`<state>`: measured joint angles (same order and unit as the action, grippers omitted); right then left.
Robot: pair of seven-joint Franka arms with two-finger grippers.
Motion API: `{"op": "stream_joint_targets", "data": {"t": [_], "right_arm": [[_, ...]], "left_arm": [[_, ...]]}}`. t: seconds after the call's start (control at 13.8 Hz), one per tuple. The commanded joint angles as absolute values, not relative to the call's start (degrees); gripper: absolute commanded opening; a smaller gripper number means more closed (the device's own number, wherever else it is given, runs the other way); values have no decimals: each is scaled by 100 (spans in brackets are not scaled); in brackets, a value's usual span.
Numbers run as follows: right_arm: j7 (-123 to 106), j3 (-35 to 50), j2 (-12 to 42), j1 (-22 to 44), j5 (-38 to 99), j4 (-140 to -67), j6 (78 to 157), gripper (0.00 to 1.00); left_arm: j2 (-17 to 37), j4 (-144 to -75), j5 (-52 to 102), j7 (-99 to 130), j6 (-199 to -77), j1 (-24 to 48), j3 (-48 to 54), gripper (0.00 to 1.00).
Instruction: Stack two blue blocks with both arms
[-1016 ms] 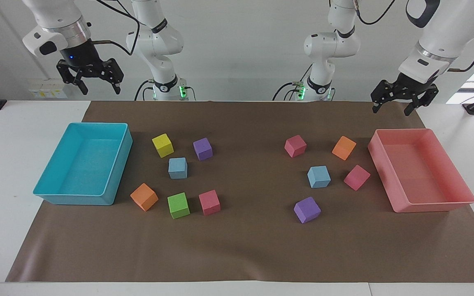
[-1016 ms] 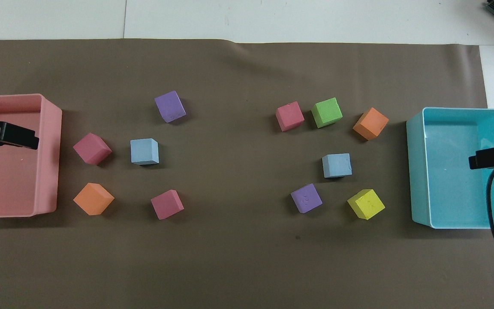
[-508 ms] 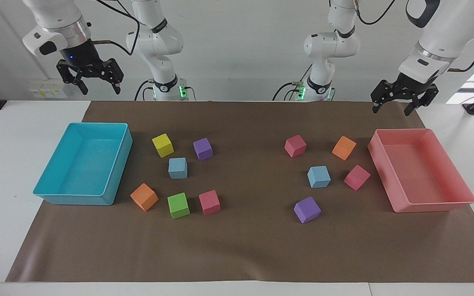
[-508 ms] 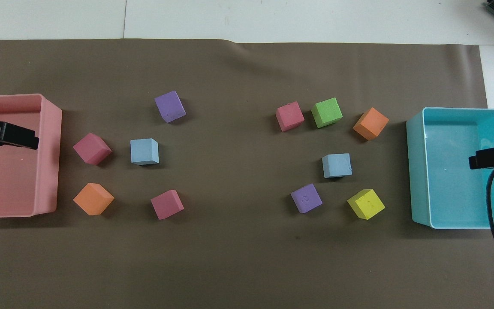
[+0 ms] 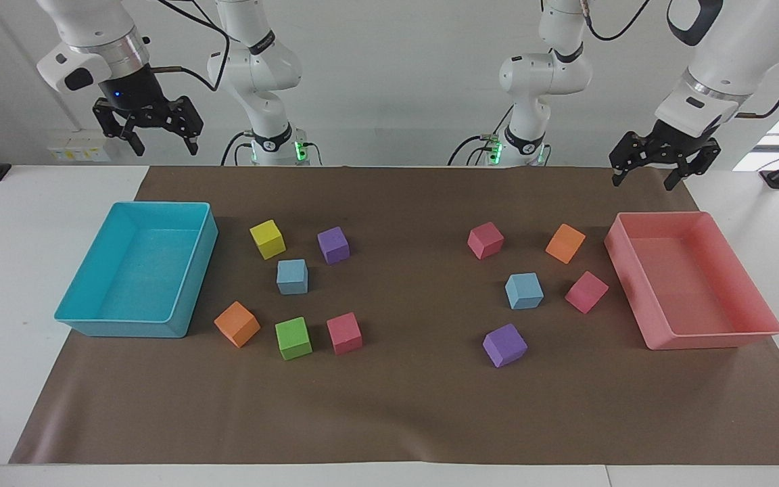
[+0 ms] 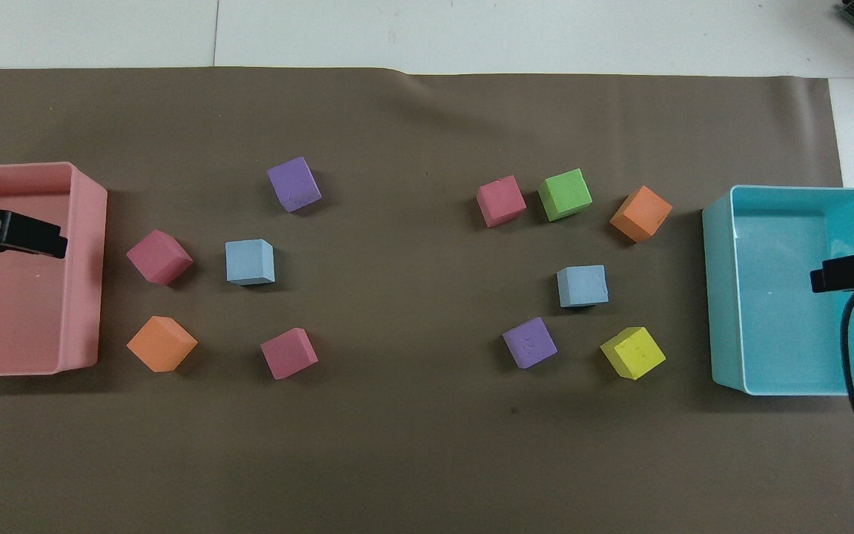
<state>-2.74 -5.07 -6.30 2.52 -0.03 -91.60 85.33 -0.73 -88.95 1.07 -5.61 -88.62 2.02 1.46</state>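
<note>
Two blue blocks lie apart on the brown mat. One blue block [image 5: 292, 276] [image 6: 582, 286] sits among the cubes beside the turquoise tray. The other blue block [image 5: 524, 291] [image 6: 250, 262] sits among the cubes beside the pink tray. My right gripper [image 5: 166, 149] [image 6: 842, 274] hangs high and open over the turquoise tray [image 5: 85, 318] [image 6: 723, 297], holding nothing. My left gripper [image 5: 643, 182] [image 6: 34, 236] hangs high and open over the pink tray [image 5: 714, 338] [image 6: 90, 282], also holding nothing. Both arms wait, well away from the blocks.
Near the first blue block are a yellow cube [image 5: 268, 239], a purple cube [image 5: 333, 245], an orange cube [image 5: 237, 324], a green cube [image 5: 293, 337] and a pink cube [image 5: 344, 333]. Around the other are two pink cubes [image 5: 485, 240] [image 5: 586, 291], an orange cube [image 5: 565, 243] and a purple cube [image 5: 505, 345].
</note>
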Motion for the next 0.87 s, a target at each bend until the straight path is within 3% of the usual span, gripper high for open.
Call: {"op": "stream_joint_targets", "data": {"t": [0.0,0.8], "right_arm": [[-237,-475,-686,193,-62,-9220,8552,100],[-193,-475,-659,193,-18,-9185,8569,100]], "left_arm": [[-193,-9062,26,-510,-8983,149,185,100],[-193,-9062,26,-501,-8982,149,185,100]]}}
